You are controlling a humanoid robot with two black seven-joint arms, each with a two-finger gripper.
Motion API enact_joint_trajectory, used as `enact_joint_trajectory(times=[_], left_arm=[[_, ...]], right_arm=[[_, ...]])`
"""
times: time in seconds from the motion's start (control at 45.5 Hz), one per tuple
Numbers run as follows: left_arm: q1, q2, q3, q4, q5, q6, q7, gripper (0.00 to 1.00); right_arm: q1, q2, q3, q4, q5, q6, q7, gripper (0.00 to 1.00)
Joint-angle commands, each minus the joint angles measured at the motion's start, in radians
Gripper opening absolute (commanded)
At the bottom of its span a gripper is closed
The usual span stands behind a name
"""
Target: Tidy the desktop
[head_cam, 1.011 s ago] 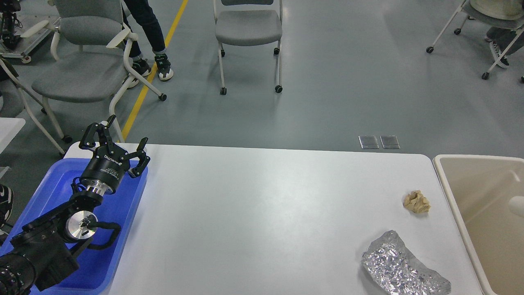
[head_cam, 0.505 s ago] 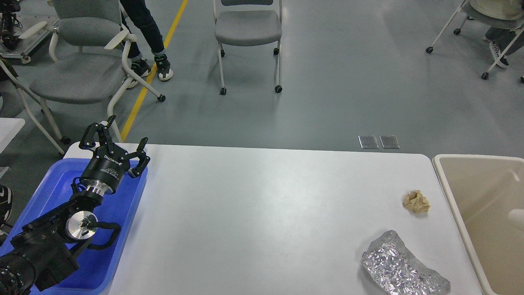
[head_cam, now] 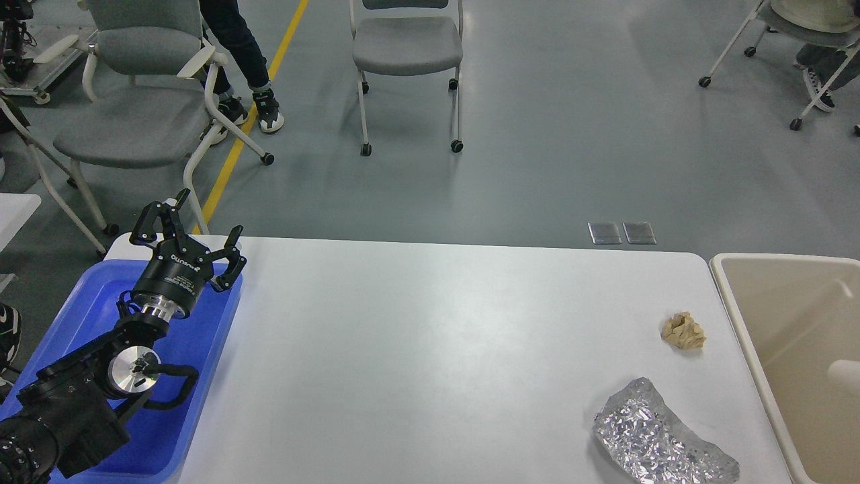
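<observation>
The white desktop [head_cam: 437, 349] fills the middle of the head view. A crumpled tan paper ball [head_cam: 683, 331] lies on it at the right. A crumpled sheet of silver foil [head_cam: 655, 437] lies nearer the front right edge. My left gripper [head_cam: 208, 214] is open and empty, held above the far end of the blue tray [head_cam: 87, 302] at the desktop's left end. It is far from both scraps. My right gripper is out of view.
A beige bin [head_cam: 732, 296] stands against the desktop's right end, with a pale rounded thing [head_cam: 848, 370] inside at the view's edge. Grey wheeled chairs [head_cam: 406, 47] and a person's legs [head_cam: 232, 40] are on the floor beyond the far edge.
My left arm has not moved. The pale thing in the beige bin has shifted toward the near side. The chair at the far left has moved a little.
</observation>
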Motion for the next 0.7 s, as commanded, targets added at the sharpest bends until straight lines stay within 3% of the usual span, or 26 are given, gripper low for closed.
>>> enact_joint_trajectory(times=[0.0,0.681], left_arm=[[0.0,0.0,0.0,0.0,0.0,-0.001,0.0,0.98],[0.0,0.0,0.0,0.0,0.001,0.0,0.0,0.98]], right_arm=[[-0.006,0.006,0.004,-0.001,0.041,-0.003,0.0,0.97],[0.008,0.0,0.017,-0.001,0.043,-0.006,0.006,1.0]])
